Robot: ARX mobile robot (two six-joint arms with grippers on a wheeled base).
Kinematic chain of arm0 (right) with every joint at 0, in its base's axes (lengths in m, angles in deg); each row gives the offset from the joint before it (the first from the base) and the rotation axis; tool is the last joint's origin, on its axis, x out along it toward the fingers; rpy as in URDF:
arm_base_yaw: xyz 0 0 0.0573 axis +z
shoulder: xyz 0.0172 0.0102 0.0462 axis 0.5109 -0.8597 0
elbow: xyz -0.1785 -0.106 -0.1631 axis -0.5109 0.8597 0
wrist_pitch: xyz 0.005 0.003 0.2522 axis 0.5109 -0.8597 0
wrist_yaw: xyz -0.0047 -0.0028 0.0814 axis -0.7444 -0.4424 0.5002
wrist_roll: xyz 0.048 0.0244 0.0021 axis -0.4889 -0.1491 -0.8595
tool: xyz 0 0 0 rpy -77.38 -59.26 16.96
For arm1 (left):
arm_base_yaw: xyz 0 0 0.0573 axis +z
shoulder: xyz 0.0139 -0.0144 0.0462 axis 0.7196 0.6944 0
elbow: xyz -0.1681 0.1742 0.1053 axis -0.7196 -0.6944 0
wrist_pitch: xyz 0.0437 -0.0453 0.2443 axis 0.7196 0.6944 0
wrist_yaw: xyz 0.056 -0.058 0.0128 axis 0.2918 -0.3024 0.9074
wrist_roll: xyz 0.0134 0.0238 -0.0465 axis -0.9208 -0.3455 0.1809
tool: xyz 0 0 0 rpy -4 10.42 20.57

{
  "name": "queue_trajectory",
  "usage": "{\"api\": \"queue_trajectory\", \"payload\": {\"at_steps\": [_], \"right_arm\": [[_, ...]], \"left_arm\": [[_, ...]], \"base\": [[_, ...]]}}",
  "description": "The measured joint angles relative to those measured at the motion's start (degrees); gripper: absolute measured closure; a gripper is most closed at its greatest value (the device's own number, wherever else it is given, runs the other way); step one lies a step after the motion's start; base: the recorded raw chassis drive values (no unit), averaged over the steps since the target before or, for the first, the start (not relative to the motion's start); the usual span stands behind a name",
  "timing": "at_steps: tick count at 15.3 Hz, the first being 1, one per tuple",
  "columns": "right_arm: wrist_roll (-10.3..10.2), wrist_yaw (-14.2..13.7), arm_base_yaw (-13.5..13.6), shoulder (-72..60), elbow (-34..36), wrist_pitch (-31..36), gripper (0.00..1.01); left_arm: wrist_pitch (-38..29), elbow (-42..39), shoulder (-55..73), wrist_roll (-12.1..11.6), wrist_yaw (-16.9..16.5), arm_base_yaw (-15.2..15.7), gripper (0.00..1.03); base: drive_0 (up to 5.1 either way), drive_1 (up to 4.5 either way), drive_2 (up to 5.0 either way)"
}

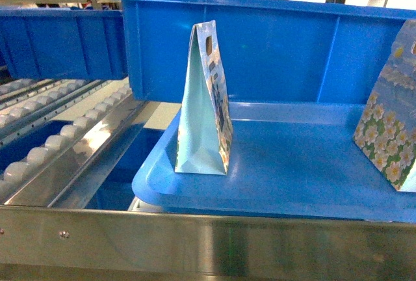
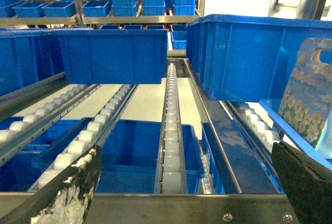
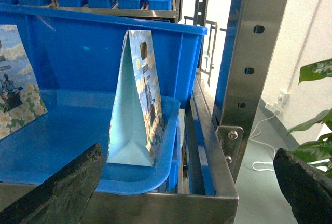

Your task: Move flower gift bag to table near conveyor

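A flower gift bag [image 1: 205,105] stands upright and edge-on at the left end of a blue tray [image 1: 292,183] in the head view. A second bag [image 1: 390,131] shows its daisy face at the right edge. In the left wrist view my left gripper [image 2: 184,151] is open over the conveyor [image 2: 171,130], and a flowered bag [image 2: 306,99] stands off to its right. My right gripper [image 3: 188,151] is open in front of the steel rail, with an upright bag [image 3: 137,105] just beyond its left finger [image 3: 62,193]. Neither gripper holds anything. The table is out of view.
A steel front rail [image 1: 195,239] runs across the rack's near edge. Large blue bins [image 1: 260,47] sit behind the tray and on the roller lanes [image 1: 39,151]. A steel upright post [image 3: 249,53] and a green plant [image 3: 316,110] are on the right. Another bag [image 3: 15,79] leans at the tray's left.
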Motion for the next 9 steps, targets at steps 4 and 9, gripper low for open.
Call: {"api": "queue_trajectory", "payload": {"at_steps": [4,9], "right_arm": [[0.00,0.02,0.00,0.00,0.00,0.00,0.03],[0.20,-0.94,1.40,-0.04,0.00,1.18,0.03]], "left_arm": [[0.00,0.00,0.00,0.00,0.00,0.00,0.05],[0.04,0.00,0.00,-0.02,0.13,-0.74,0.05]], "base": [[0.0,0.00,0.0],[0.0,0.00,0.0]]}}
